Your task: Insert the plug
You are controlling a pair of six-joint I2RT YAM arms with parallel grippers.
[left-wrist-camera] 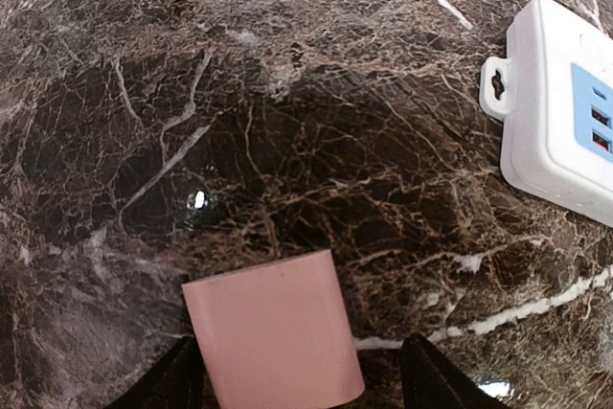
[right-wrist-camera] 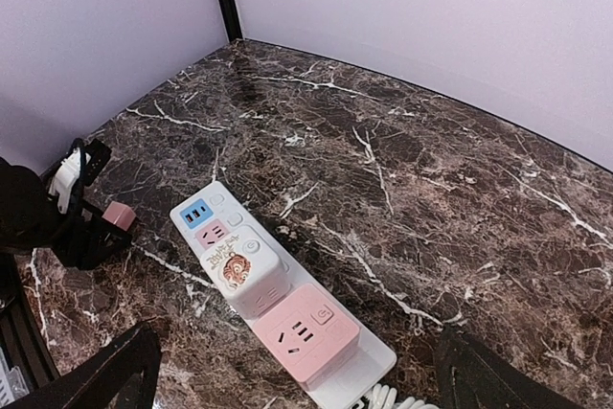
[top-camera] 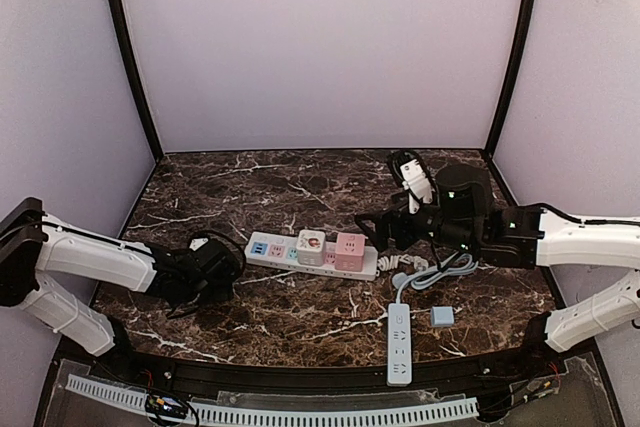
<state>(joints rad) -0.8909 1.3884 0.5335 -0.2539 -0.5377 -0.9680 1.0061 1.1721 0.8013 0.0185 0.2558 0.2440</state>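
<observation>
Foreground, top view: a short white power strip (top-camera: 399, 343) lies lengthwise at the near edge of the dark marbled desk (top-camera: 300, 179), with a small blue cube (top-camera: 441, 316) just beside it on the right. A coil of pale cable (top-camera: 420, 272) rests a little farther back.

Left side, same depth as the coil: the left claw (left-wrist-camera: 302, 340) is lowered to the desk surface. In the left wrist view its two dark fingers (left-wrist-camera: 168, 385) stand on either side of the pink plug (left-wrist-camera: 273, 337), a rounded cube sitting on the desk. The left finger lies against or very near the plug. A strip of marble shows between the plug and the right finger, so the claw is released rather than clenched. The plug lies near the left end of the long power strip (left-wrist-camera: 536, 93), apart from it.

Middle of the desk: the long white strip runs left to right. From its left end it carries a blue socket panel (right-wrist-camera: 196, 213), a white cube adapter (right-wrist-camera: 247, 270) with a round picture, and a pink cube adapter (right-wrist-camera: 305, 332).

Right side: the right claw (right-wrist-camera: 297, 352) hangs above the strip's right end, spread wide, grasping nothing.

Background: plain lilac walls (top-camera: 320, 47) with black corner posts.
</observation>
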